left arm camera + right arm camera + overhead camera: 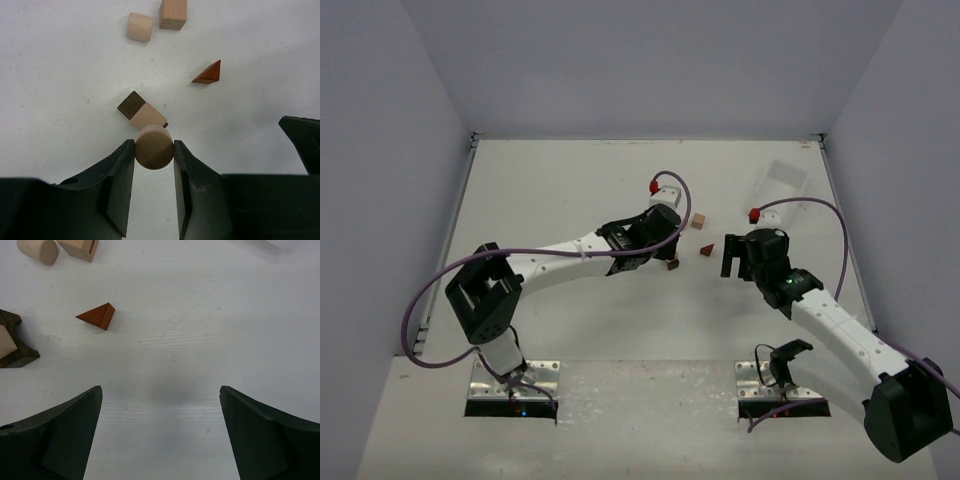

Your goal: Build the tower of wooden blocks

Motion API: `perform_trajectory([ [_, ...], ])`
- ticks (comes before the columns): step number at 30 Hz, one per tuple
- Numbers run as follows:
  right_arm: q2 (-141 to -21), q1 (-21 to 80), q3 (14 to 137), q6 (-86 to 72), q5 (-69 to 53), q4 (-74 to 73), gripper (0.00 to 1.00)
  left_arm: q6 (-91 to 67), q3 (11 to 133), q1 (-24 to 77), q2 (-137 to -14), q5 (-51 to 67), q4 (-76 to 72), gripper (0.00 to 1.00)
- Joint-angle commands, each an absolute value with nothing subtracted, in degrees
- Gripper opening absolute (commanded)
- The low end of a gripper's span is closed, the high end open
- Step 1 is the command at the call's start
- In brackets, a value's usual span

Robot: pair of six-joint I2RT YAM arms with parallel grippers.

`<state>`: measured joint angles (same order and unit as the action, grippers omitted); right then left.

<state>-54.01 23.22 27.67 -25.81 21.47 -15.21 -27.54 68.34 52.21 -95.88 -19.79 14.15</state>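
My left gripper (154, 150) (667, 252) is shut on a tan wooden cylinder (154, 147), whose round end faces the wrist camera. Just beyond the cylinder a pale block (147, 116) lies on a dark brown block (131, 104) (672, 265); whether the cylinder touches them I cannot tell. A reddish-brown wedge (209, 74) (97, 316) (706, 250) lies alone to the right. Two pale pieces (139, 27) (173, 13) sit farther back. My right gripper (161, 395) (733, 262) hangs open over bare table, right of the wedge, with nothing between its fingers.
A clear plastic tray (782, 180) lies at the back right of the white table (570, 190). Grey walls close in the table on three sides. The right gripper's finger (302, 145) shows at the right edge of the left wrist view.
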Motion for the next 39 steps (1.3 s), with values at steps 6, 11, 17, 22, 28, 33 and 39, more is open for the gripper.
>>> perform_trajectory([
  [6,-49.83,23.12,25.73,-28.41,23.99,-14.59,0.99,-24.70,76.12,52.47,-100.88,-20.26,15.41,0.00],
  [11,-48.47,23.12,25.50,-28.72,24.22,-15.23,0.99,-24.52,76.87,52.47,-101.79,-19.66,16.49,0.00],
  [17,-49.42,23.11,25.79,-29.54,25.58,-16.30,0.99,-24.88,76.90,52.47,-102.26,-19.50,17.14,0.00],
  [22,-50.01,23.12,26.19,-29.62,25.48,-16.70,0.99,-24.52,77.34,52.38,-103.35,-19.60,17.23,0.00],
  [28,-50.56,23.11,26.48,-29.64,25.60,-16.98,0.99,-24.17,78.35,52.36,-104.44,-20.33,17.95,0.00],
  [33,-51.13,23.12,26.71,-29.36,25.09,-17.13,0.99,-24.35,78.70,52.08,-104.89,-20.54,18.14,0.01],
  [39,-51.77,23.08,26.98,-29.44,25.17,-17.40,0.99,-24.64,78.66,51.86,-105.24,-20.39,18.25,0.01],
])
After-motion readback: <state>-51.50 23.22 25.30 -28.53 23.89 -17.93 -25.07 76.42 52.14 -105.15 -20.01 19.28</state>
